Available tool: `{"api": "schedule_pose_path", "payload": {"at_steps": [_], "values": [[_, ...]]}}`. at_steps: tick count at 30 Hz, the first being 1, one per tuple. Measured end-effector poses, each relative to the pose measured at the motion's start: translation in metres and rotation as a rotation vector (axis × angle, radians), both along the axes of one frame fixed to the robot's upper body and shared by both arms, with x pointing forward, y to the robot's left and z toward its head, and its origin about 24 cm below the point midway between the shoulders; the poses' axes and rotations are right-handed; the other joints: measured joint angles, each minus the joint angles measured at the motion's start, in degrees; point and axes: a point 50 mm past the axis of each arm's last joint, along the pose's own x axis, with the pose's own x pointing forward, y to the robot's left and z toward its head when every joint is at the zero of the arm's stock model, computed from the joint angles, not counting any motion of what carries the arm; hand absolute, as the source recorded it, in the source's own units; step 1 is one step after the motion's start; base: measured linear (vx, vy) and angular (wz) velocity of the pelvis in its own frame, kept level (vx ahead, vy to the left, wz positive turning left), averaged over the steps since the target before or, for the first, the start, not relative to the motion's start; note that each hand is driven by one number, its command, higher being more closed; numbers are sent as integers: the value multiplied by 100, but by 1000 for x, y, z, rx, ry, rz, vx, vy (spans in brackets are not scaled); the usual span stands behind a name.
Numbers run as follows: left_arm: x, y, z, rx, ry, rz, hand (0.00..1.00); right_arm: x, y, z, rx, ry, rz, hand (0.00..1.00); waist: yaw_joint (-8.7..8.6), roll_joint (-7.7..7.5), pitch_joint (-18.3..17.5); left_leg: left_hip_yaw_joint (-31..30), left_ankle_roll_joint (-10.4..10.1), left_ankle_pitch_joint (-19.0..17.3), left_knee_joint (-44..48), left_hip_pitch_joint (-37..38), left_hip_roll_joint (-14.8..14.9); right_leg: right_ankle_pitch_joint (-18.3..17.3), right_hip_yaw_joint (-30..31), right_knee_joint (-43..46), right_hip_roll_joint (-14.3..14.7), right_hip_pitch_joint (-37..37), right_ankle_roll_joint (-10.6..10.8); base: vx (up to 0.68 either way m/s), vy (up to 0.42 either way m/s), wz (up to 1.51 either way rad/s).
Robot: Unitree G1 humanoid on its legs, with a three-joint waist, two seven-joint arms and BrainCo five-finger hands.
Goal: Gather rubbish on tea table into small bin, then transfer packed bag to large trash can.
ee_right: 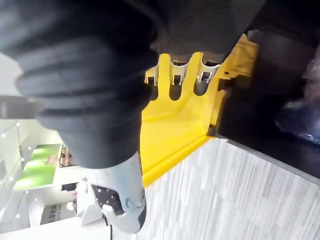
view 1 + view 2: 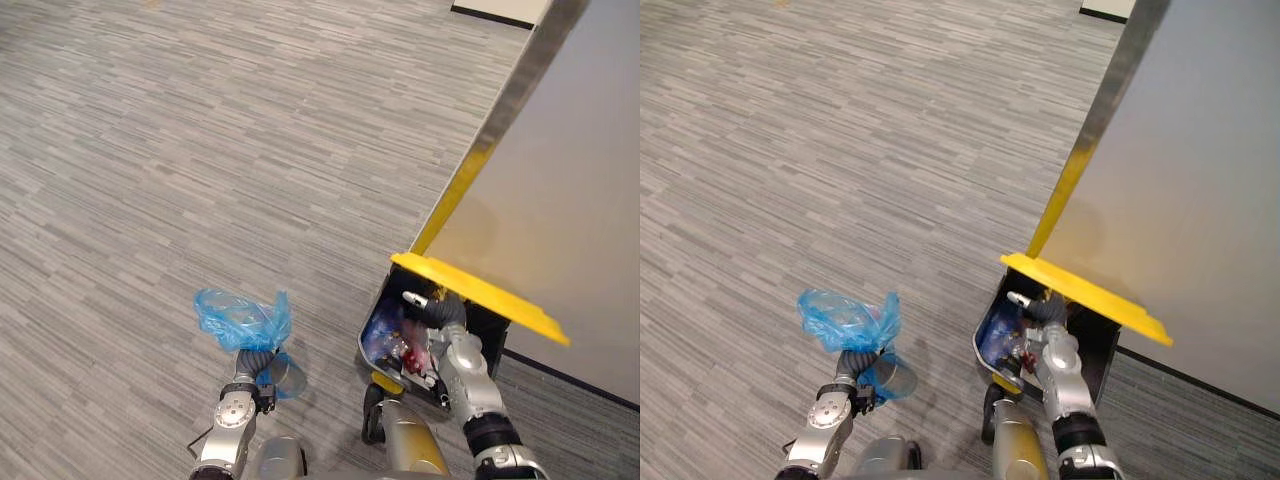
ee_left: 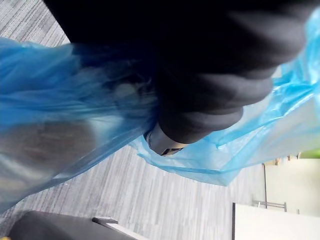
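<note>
Probably an office or similar commercial interior: grey striped carpet flooring [image 2: 200,150] across the frame's left, a metal-edged grey wall panel [image 2: 570,180] at upper right.

Translucent blue bag [image 2: 243,318]; black bin [image 2: 487,322] with bright yellow lid [image 2: 480,295]; grey floor [image 2: 200,150] patterned in fine light-and-dark streaks; plain pale grey wall [image 2: 570,200].

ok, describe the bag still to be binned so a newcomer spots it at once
At the foot of the tall grey panel on the right stands a black trash can, yellow lid raised. Left of it, above the floor, a crumpled translucent blue bag is bunched over the left hand. Other blue plastic lies inside the can; this bag is outside it.
</note>
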Motion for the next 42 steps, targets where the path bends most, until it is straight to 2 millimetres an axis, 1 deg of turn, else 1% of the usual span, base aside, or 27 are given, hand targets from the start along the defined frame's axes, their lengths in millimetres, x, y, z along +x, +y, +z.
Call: {"api": "schedule_pose_path", "payload": {"at_steps": [4, 5, 8, 10, 12, 14, 16, 17, 19, 20, 22, 23, 25, 26, 29, 30, 33, 34, 35, 36, 39, 42], "values": [[-2, -2, -2, 6, 9, -23, 100, 9, -4, 8, -22, -19, 4, 0, -17, -5, 28, 1, 18, -3, 109, -151, 19, 221, 69, -245, 92, -29, -11, -143, -61, -12], [-2, -3, -1, 5, 8, -25, 100, 11, -5, 9, -30, -21, 4, 0, -26, -2, 45, 8, 36, -14, 147, -185, 27, 250, 91, -325, 118, -30, 22, -168, -64, -16], [5, -5, 3, 7, -13, -40, 100, 20, -13, 20, -65, -44, 3, 0, -44, -13, 195, 36, 16, -40, 238, -315, 75, 361, 165, -488, 200, -67, 154, -126, -57, -10], [7, -6, 4, 12, -21, -55, 100, 26, -14, 28, -77, -66, 7, 0, -76, -20, 285, 23, 16, -39, 249, -365, 96, 403, 212, -612, 272, -73, 209, -103, -70, -11], [9, -10, 5, 7, -25, -77, 100, 33, -13, 34, -101, -78, 25, 0, -161, -30, 346, 16, 14, -41, 306, -417, 117, 441, 206, -671, 340, -82, 219, -77, -73, -10], [17, -16, 11, 0, -52, -104, 100, 37, -17, 39, -118, -87, 25, 0, -162, -20, 444, 9, 10, -43, 374, -449, 138, 460, 193, -664, 360, -85, 237, -45, -54, -3], [34, -24, 27, -7, -124, -137, 100, 43, -18, 49, -135, -113, 30, 0, -161, -32, 550, 28, 8, -45, 545, -629, 203, 498, 193, -650, 399, -201, 246, -67, -58, -6], [42, -28, 35, -10, -160, -152, 100, 46, -18, 54, -139, -128, 33, 0, -157, -35, 626, 22, 2, -49, 641, -696, 219, 571, 200, -649, 419, -231, 207, -83, -45, -13], [62, -38, 54, -16, -238, -200, 100, 55, -12, 67, -146, -167, 52, 0, -165, -35, 804, 72, -2, -131, 877, -804, 280, 616, 210, -548, 445, -314, 175, -79, -20, -14], [66, -41, 59, -18, -254, -213, 100, 56, -10, 69, -149, -173, 59, 0, -164, -43, 829, 93, 6, -152, 915, -819, 297, 622, 211, -527, 451, -331, 167, -59, -4, -12], [79, -59, 81, -32, -346, -279, 100, 59, -2, 84, -164, -230, 91, 0, -160, -46, 869, 134, 10, -201, 1099, -1013, 319, 680, 234, -443, 458, -494, 87, -42, 2, -10], [82, -63, 87, -36, -370, -295, 100, 60, 0, 88, -168, -245, 99, 0, -160, -47, 890, 152, 14, -205, 1135, -1044, 326, 685, 248, -425, 458, -525, 79, -38, 6, -11], [91, -82, 113, -56, -468, -362, 100, 63, 7, 103, -181, -293, 120, 0, -156, -49, 966, 183, 24, -300, 1355, -1140, 415, 684, 268, -313, 483, -600, 77, -42, 7, -11], [93, -86, 119, -61, -492, -376, 100, 64, 9, 106, -184, -305, 124, 0, -158, -47, 980, 175, 20, -327, 1412, -1162, 431, 684, 267, -297, 497, -605, 77, -49, 19, -9], [98, -116, 153, -113, -624, -476, 100, 64, 17, 121, -193, -366, 148, 0, -152, -51, 983, 180, 67, -442, 1605, -1292, 474, 683, 286, -216, 512, -697, 76, -51, 33, -5], [97, -121, 159, -121, -643, -491, 100, 64, 18, 122, -193, -374, 151, 0, -144, -54, 984, 180, 71, -450, 1622, -1300, 474, 680, 296, -200, 512, -709, 73, -28, 24, -5], [94, -146, 183, -146, -739, -587, 100, 68, 23, 133, -196, -400, 161, 0, -150, -56, 985, 235, 87, -511, 1734, -1331, 487, 643, 341, -78, 515, -791, 29, -11, 22, -7], [94, -147, 184, -147, -744, -591, 100, 68, 23, 134, -196, -403, 161, 0, -151, -56, 985, 240, 91, -517, 1744, -1335, 489, 642, 345, -72, 518, -796, 27, -7, 20, -14], [93, -157, 193, -149, -778, -633, 100, 71, 26, 144, -197, -433, 157, 0, -157, -60, 987, 296, 90, -560, 1811, -1357, 514, 641, 373, -52, 544, -821, 25, -8, 24, -15], [92, -164, 200, -156, -799, -655, 100, 74, 27, 150, -199, -441, 157, 0, -160, -75, 996, 346, 91, -569, 1826, -1353, 518, 641, 414, -33, 550, -844, 25, -8, 24, -18], [92, -172, 209, -171, -827, -670, 100, 76, 31, 157, -201, -461, 166, 0, -158, -82, 1000, 469, 92, -598, 1880, -1375, 519, 641, 528, 53, 561, -961, 26, -1, 21, -20], [96, -176, 212, -145, -833, -675, 100, 79, 32, 164, -206, -465, 166, 0, -215, -134, 1043, 487, 102, -630, 1953, -1403, 528, 642, 558, 91, 567, -992, 28, 1, 10, -7]]}}
